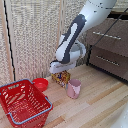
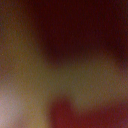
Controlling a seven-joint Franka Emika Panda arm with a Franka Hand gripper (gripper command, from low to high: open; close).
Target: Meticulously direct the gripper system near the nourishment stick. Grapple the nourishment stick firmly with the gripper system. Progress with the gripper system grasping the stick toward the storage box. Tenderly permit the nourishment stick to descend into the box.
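Evidently the gripper system [image 1: 61, 70] sat right down on the nourishment stick [image 1: 62, 77], which stood on the wooden floor [image 1: 95, 100] between the red bowl [image 1: 40, 84] at its nine o'clock and the pink cup [image 1: 74, 88] at its four. Whether the fingers were apart or clamped, I could not tell; the wrist view was a blur. The packet looked light, thin and crinkly, probably slippery, best pinched across its flat faces near the top edge. The storage box [image 1: 30, 111] lay at seven o'clock.
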